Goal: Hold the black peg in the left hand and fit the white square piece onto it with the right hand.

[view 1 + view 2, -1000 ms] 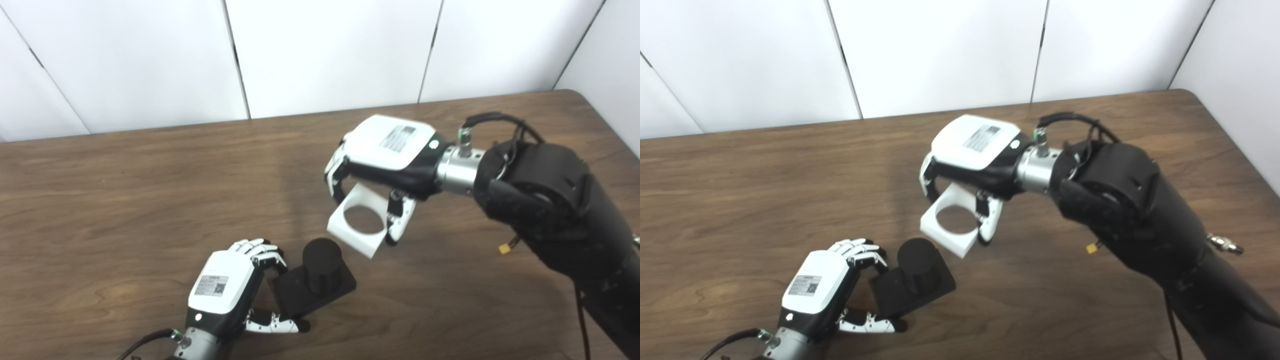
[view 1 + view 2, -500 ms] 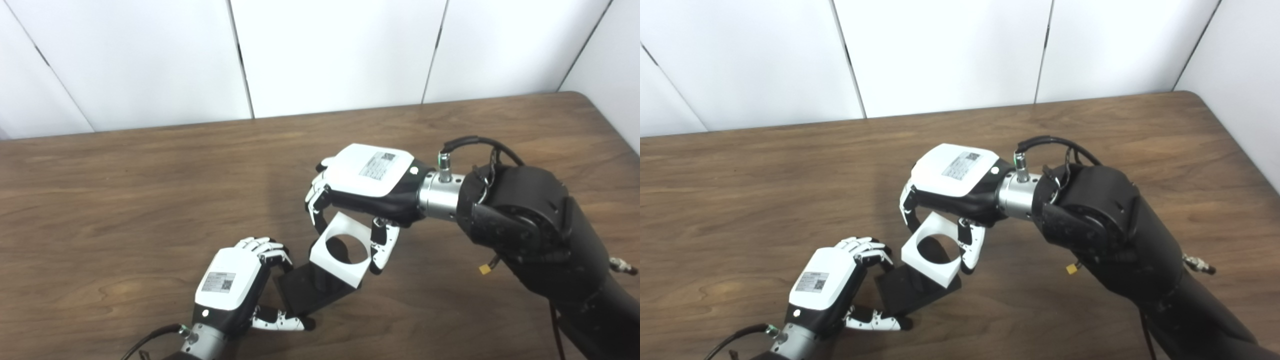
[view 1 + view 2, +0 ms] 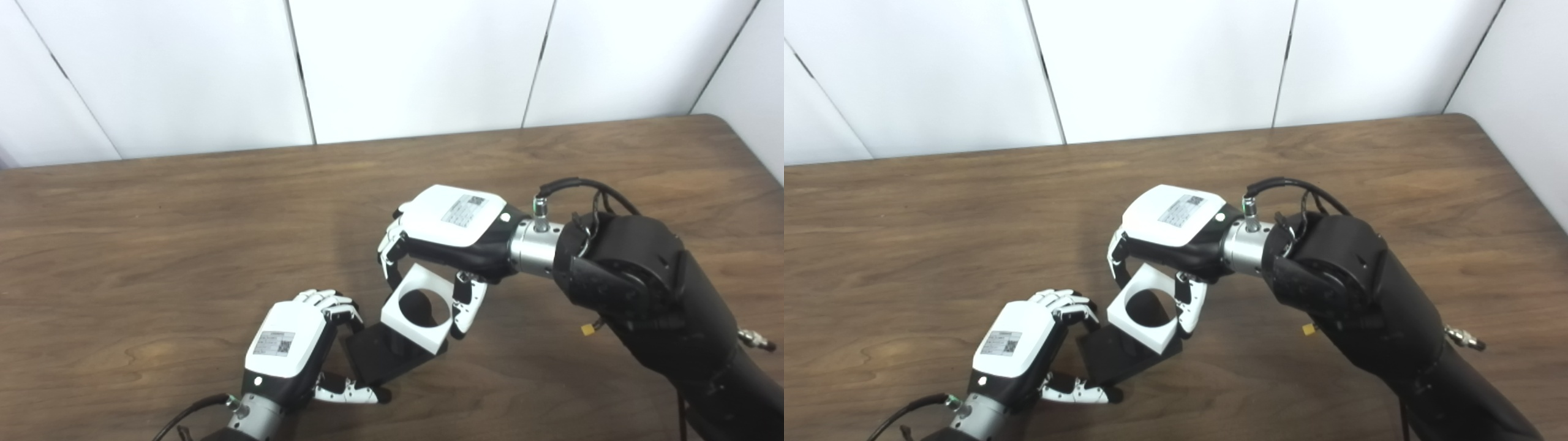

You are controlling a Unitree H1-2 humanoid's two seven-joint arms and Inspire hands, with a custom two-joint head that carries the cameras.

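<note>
The black peg stands on a square black base (image 3: 383,365) on the table, and its round top (image 3: 421,304) shows through the hole of the white square piece (image 3: 411,323). My left hand (image 3: 288,352) grips the base from its left side, fingers above and thumb below. My right hand (image 3: 450,229) hovers above the peg, shut on the white square piece with fingers on its far edge and thumb on its right edge. The piece sits tilted over the peg; how far down it has slid is hidden.
The brown wooden table (image 3: 153,233) stretches to white wall panels (image 3: 416,61) at the back. Its right edge (image 3: 1528,190) runs near the right arm (image 3: 649,288). A black cable (image 3: 572,184) loops over the right wrist.
My right hand has carried the white piece down and left from mid-air until its hole sits over the peg. The left hand kept hold of the base. The camera shifted slightly.
</note>
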